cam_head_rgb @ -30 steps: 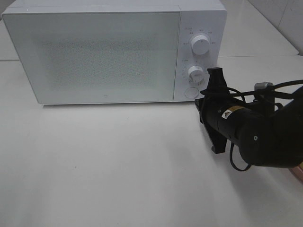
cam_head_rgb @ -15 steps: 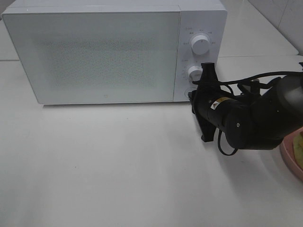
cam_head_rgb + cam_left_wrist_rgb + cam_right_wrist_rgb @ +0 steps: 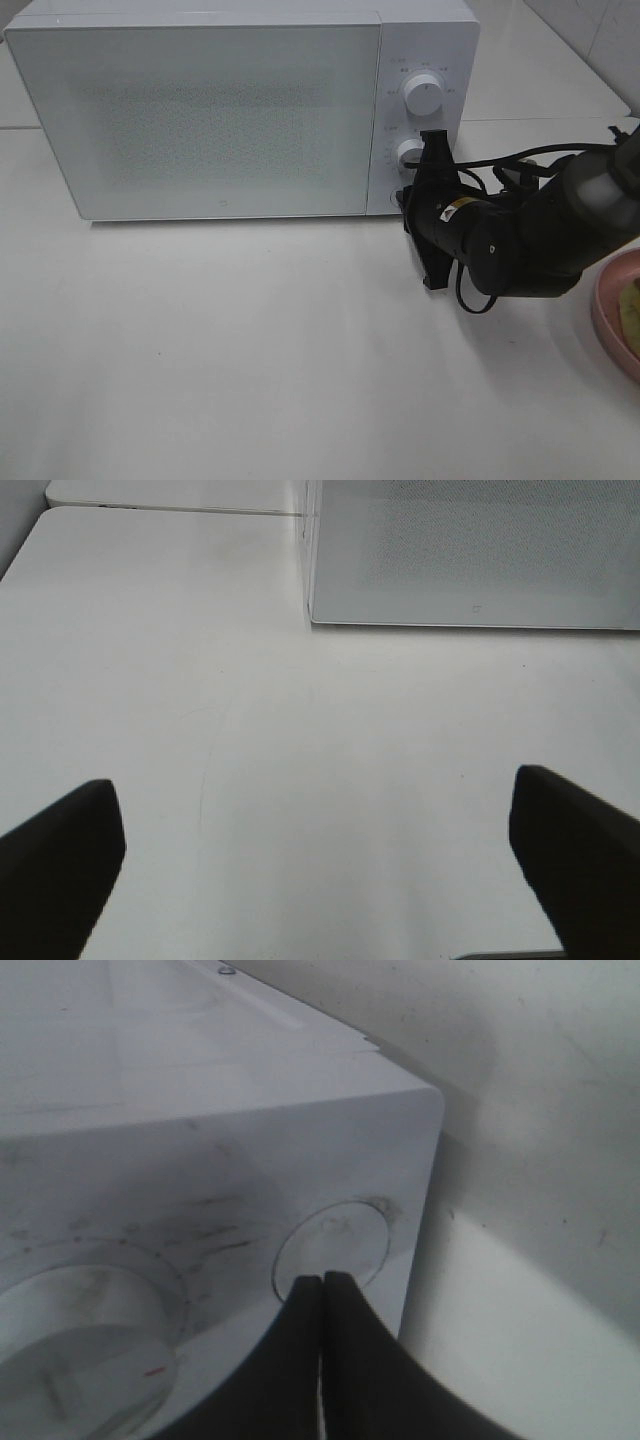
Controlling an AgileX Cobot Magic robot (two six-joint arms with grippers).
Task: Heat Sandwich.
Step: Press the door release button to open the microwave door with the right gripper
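The white microwave (image 3: pixel 220 110) stands at the back with its door closed. My right gripper (image 3: pixel 408 200) is shut, and its tips rest against the round button (image 3: pixel 335 1243) low on the control panel, below the lower knob (image 3: pixel 410 152). In the right wrist view the shut fingertips (image 3: pixel 300 1305) touch that button's lower rim. At the far right edge lies the pink plate (image 3: pixel 608 305), with only a yellow-green sliver of the sandwich (image 3: pixel 633 308) showing. My left gripper (image 3: pixel 318 870) is open over bare table, near the microwave's front left corner (image 3: pixel 312 615), holding nothing.
The upper knob (image 3: pixel 425 95) sits above the lower one on the panel. The right arm's black body and cables (image 3: pixel 520 235) lie between the microwave and the plate. A white table (image 3: pixel 250 340) spreads in front of the microwave.
The right arm has swung left and toward the microwave, bringing its shut tips onto the round button. More of the pink plate has come into view at the right edge.
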